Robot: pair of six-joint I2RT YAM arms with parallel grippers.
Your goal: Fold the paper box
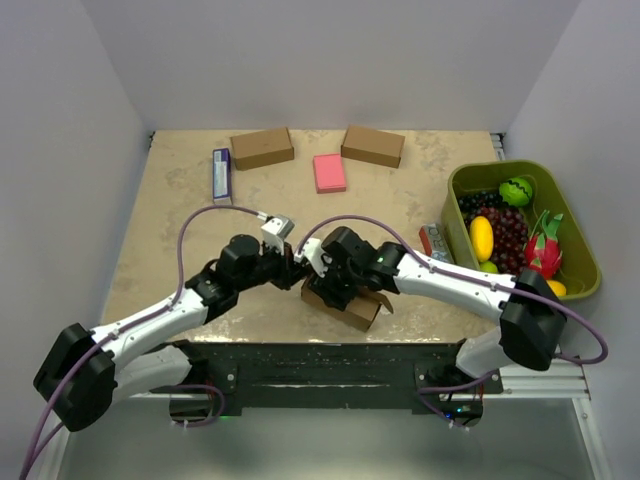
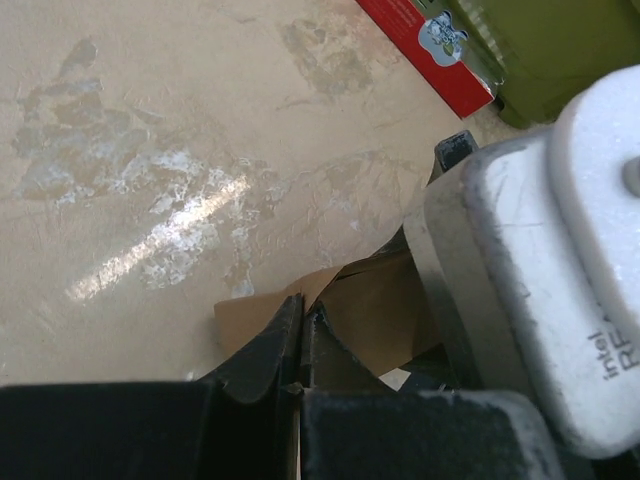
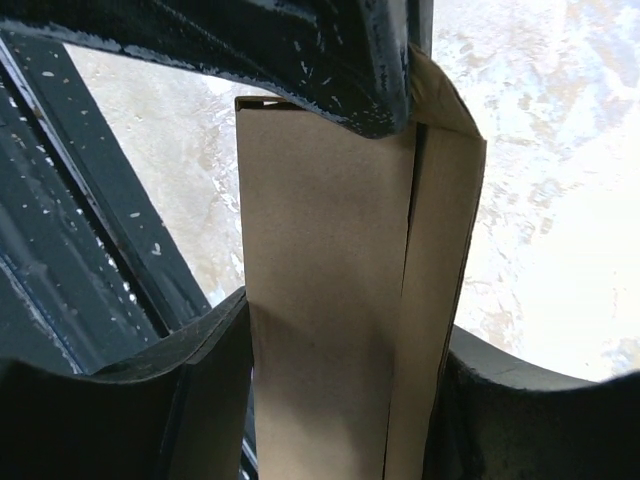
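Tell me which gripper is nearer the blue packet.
Left. The left gripper is toward the arms and right of the blue packet; the right gripper is further right, gripping the cardboard box.

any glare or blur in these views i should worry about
Left wrist view: a white glare streak across the table; right wrist view: table blown out bright at right, claw fingers nearly black, box still sharp; top view: even light, no glare.
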